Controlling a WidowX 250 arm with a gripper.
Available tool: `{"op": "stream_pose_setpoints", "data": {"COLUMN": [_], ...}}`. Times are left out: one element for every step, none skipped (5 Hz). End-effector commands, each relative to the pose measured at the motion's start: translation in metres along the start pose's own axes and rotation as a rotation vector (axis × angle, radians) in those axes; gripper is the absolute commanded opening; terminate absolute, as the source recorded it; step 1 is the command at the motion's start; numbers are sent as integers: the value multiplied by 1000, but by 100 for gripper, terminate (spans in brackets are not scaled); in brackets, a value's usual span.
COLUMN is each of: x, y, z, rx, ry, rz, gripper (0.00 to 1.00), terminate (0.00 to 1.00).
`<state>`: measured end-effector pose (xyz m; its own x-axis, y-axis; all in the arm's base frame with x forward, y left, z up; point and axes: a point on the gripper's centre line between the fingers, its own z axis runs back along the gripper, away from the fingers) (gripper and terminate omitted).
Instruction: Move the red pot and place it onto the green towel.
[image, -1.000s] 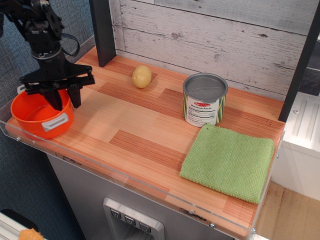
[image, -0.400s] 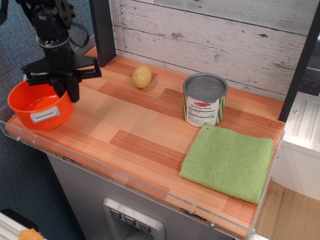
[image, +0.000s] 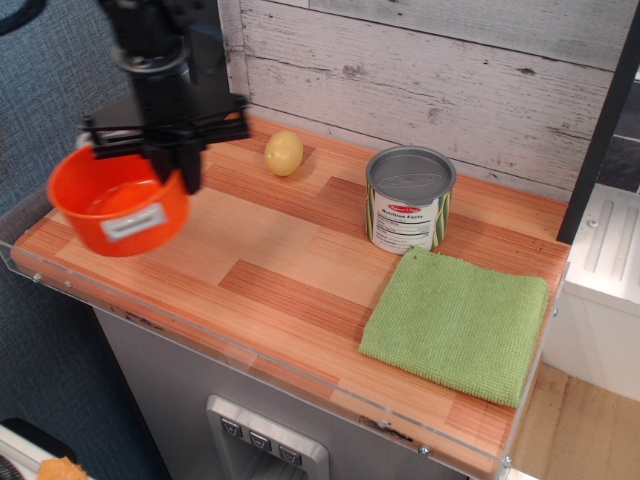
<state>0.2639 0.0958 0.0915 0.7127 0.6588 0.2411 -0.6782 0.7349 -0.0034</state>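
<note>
The red pot (image: 115, 205) is an orange-red round toy pot with a light-grey handle on its near side. It hangs in the air above the left end of the wooden table, tilted slightly. My gripper (image: 172, 168) is shut on the pot's far right rim and holds it up. The green towel (image: 457, 323) lies flat at the front right of the table, far to the right of the pot.
A silver-topped tin can (image: 409, 199) stands just behind the towel. A yellow potato-like object (image: 284, 152) lies at the back near the plank wall. A dark post (image: 205, 50) stands at the back left. A clear plastic lip (image: 200, 335) runs along the table's front edge.
The gripper has lifted the pot off the left end of the table and carried it up and to the right.
</note>
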Motion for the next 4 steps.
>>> {"op": "stream_pose_setpoints", "data": {"x": [-46,-64,-75,-80], "y": [-56,-89,-117,-139], "z": [53,56,53,40], "rx": [-99,-118,-81,-68], "ry": [4,60,35,45], "rz": [175,251,338,410], "gripper": [0,0,0,0], "terminate": [0,0,0,0]}}
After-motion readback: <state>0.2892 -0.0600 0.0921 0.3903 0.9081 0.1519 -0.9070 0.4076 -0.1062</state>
